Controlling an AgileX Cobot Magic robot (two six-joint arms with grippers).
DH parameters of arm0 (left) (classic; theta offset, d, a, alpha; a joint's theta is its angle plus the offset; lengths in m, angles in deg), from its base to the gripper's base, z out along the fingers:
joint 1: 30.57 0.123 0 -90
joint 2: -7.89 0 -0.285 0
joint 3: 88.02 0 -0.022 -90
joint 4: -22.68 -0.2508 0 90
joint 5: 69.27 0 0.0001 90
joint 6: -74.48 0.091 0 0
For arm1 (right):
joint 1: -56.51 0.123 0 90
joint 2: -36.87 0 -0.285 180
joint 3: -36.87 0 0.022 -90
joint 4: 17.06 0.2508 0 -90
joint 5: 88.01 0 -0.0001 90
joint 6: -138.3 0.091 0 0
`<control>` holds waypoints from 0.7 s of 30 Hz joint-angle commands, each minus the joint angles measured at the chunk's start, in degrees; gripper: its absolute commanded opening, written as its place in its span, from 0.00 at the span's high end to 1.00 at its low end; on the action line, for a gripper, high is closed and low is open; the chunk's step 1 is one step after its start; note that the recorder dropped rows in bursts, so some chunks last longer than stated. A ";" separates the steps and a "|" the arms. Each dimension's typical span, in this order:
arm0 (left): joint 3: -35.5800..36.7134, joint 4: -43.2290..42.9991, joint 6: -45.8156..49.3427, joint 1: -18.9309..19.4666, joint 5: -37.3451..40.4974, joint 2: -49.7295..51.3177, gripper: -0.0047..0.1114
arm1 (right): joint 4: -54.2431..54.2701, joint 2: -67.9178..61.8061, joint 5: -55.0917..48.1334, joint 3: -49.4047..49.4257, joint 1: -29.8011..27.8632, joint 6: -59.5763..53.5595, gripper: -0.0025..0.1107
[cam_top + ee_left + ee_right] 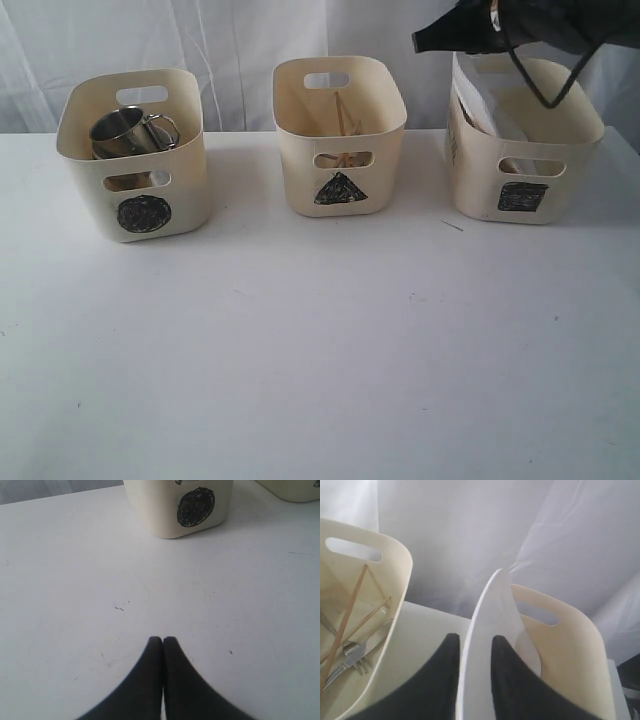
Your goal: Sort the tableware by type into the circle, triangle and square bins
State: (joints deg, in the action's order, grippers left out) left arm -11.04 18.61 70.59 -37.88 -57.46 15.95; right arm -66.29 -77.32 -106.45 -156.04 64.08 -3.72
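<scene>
The right hand (pixel 474 641) straddles the plate (pixel 492 597) standing on edge in the square bin (pixel 480 188); I can't tell whether it's pinching. The left hand (pixel 163 641) hangs clenched over the worktop (pixel 65 580).

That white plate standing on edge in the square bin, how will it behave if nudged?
Plate looks rigid and smooth, so probably slippery between the right gripper's fingers. Standing on edge in the square bin, it may tip against the wall.

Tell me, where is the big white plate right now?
The white plate stands on edge in the square-marked bin, far right in the exterior view, between the fingers of the right gripper, next to the triangle bin.
</scene>
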 commanded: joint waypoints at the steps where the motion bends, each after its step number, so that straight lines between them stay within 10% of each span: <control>1: 0.24 0.41 -0.10 -0.12 0.25 -0.27 0.96 | 0.19 3.71 -4.12 -0.39 -0.36 -1.22 0.78; 21: 0.24 0.41 -0.10 -0.12 0.25 -0.27 0.96 | 10.39 38.57 0.66 30.93 -0.22 -2.63 0.98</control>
State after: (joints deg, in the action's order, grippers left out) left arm -11.04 18.61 70.59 -37.88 -57.46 15.95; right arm -57.85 -42.77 -108.10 -129.03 63.98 -5.41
